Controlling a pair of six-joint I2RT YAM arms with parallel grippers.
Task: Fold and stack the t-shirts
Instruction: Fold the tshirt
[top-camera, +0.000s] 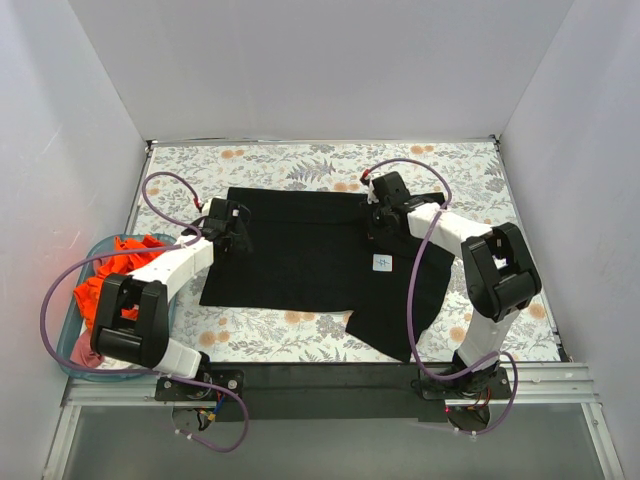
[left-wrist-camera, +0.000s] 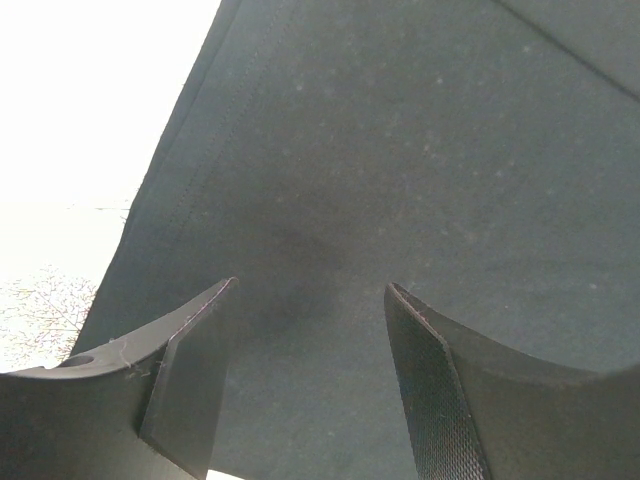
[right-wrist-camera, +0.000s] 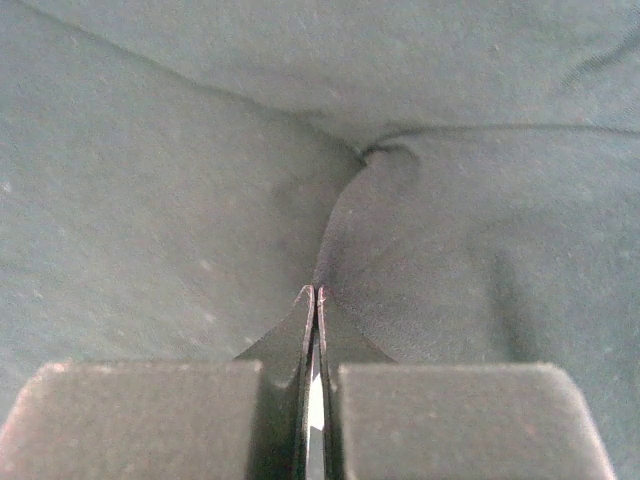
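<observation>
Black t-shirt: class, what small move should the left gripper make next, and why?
Probably lower the left gripper and close it on the black t-shirt near its stitched edge. Its jaws stand open over flat cloth, while the right gripper is shut on a pinched ridge, so a matching hold seems due.
</observation>
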